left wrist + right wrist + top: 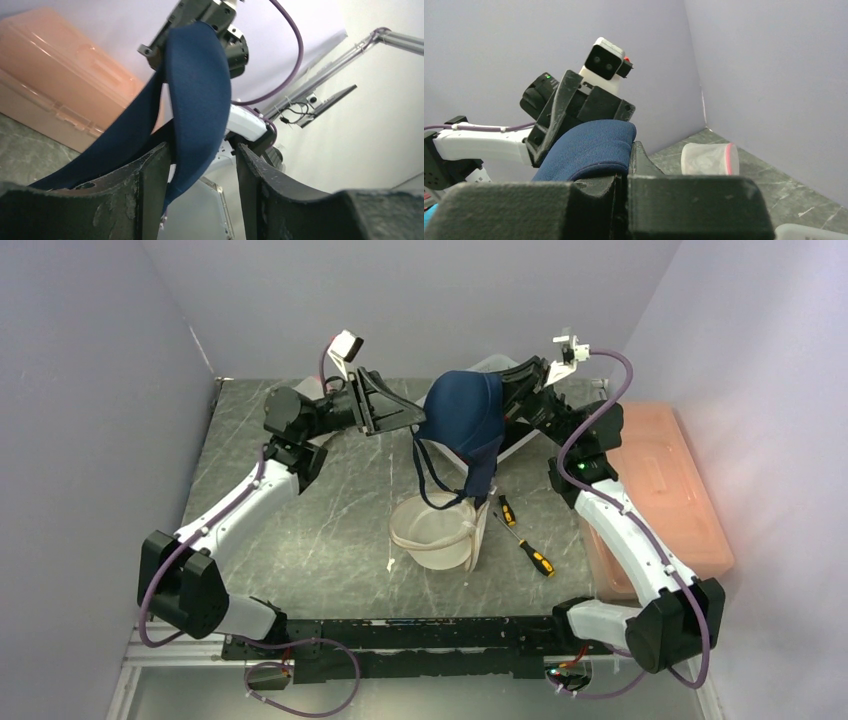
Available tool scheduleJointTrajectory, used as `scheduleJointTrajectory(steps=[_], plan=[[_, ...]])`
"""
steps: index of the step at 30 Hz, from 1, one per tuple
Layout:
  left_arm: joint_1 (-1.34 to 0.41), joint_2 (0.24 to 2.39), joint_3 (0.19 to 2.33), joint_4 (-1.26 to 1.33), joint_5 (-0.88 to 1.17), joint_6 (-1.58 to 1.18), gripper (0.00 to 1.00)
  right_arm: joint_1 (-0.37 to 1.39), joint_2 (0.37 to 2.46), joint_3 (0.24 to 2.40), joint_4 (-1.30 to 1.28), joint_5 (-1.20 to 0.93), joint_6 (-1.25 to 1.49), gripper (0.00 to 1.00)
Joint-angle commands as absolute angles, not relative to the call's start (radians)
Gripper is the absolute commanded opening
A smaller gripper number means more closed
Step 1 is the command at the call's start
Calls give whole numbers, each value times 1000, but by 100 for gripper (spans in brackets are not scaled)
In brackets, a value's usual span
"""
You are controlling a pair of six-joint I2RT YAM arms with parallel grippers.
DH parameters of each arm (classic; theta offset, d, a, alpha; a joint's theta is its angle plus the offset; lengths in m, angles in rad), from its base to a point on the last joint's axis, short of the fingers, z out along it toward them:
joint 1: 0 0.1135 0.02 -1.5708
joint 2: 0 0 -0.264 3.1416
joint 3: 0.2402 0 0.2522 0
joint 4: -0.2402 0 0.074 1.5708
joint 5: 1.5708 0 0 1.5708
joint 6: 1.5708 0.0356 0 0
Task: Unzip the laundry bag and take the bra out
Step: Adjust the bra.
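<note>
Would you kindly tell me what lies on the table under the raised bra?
Beneath the bra sits the open white laundry bag, dark straps dangling to its rim; two screwdrivers lie beside it. The hanging bra covers part of the bag's far rim.

1. Your top view is lit softly and evenly from above. The grey table [330,500] carries only faint, diffuse shadows under the arms, and detail stays sharp to the corners.
2. The orange bin [660,490] looks pale, slightly overexposed along its right edge.
3. Your left wrist view is brightest at upper right, where the white wall nearly washes out.
4. The left gripper [200,150] sits close to that lens, so its fingers [145,200] are dark and soft-focused.
5. The bra [197,90] is fairly sharp, shaded underneath.
6. Your right wrist view is dimmer. The right gripper [626,165] is a blurred dark mass, and the walls show no glare.
</note>
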State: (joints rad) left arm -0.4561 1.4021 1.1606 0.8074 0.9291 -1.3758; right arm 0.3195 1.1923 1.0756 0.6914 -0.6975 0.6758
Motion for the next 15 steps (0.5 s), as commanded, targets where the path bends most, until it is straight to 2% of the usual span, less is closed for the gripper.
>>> scheduleJointTrajectory(steps=[1, 7, 10, 15], plan=[[-480, 1406, 1162, 909, 974, -1414, 54, 316, 1207, 1083, 800, -684, 713, 0], [-491, 1391, 1167, 902, 993, -1413, 66, 319, 1214, 1091, 787, -679, 700, 0], [-503, 1382, 1167, 848, 987, -1374, 65, 324, 1222, 1091, 797, -680, 707, 0], [-523, 1404, 1183, 796, 995, -1338, 56, 337, 1224, 1096, 788, -689, 698, 0]])
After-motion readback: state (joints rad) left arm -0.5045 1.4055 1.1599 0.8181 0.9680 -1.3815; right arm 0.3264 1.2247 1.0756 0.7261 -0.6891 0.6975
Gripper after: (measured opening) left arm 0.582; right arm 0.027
